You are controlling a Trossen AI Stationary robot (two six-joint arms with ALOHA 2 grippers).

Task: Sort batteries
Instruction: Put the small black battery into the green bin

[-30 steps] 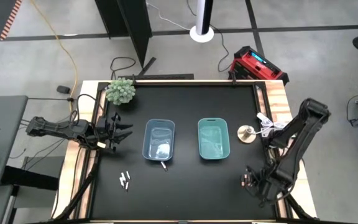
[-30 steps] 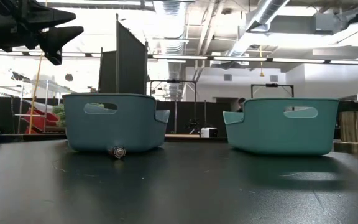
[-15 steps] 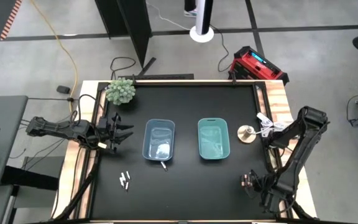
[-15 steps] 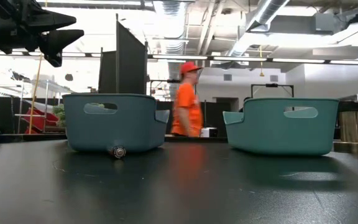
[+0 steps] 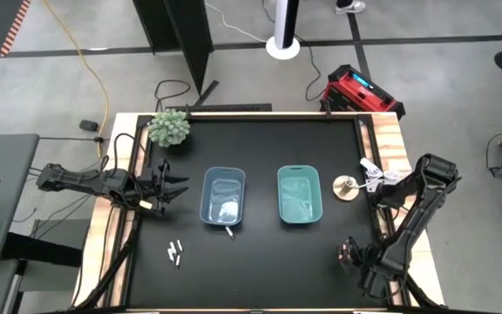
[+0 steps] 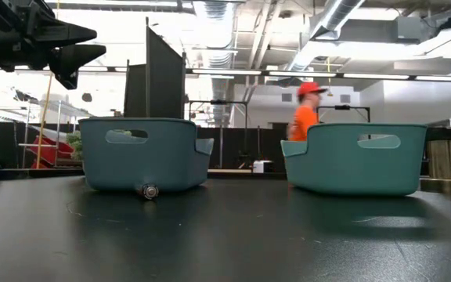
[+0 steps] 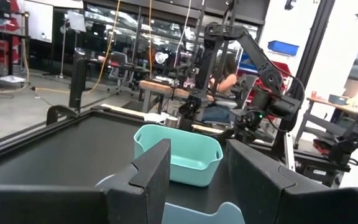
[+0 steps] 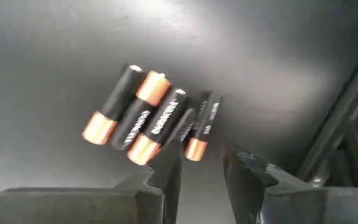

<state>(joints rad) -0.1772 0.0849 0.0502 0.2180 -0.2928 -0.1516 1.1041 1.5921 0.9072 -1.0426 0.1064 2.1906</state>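
Down at the near right corner of the black table [image 5: 260, 279], the right gripper [image 5: 349, 256] hangs low over a cluster of at least 5 dark batteries with coppery ends [image 8: 151, 118], lying side by side and touching on the tabletop. In the right wrist view its 2 fingers [image 8: 166, 171] stand slightly apart, tips just short of the nearest battery, nothing between them.

Over on the near left, about 5 whitish batteries [image 5: 175, 252] lie close together on the table, well apart from either gripper. 1 more battery [image 6: 149, 190] rests on the tabletop right against the near wall of the blue bin [image 5: 223, 196]; the low view shows it end-on, touching the bin's base.

The blue bin sits left of centre, the teal bin [image 5: 300, 194] just to its right, a gap between them. Left of the blue bin, the left gripper [image 5: 174, 186] hovers raised above the table, fingers spread apart and empty, pointed toward the bins.

Farther right, a small round wooden stand [image 5: 346, 186] sits by the table's edge. A green potted plant [image 5: 169, 128] occupies the far left corner. Beyond the table, a person in an orange shirt and red cap [image 6: 305, 117] shows behind the teal bin.
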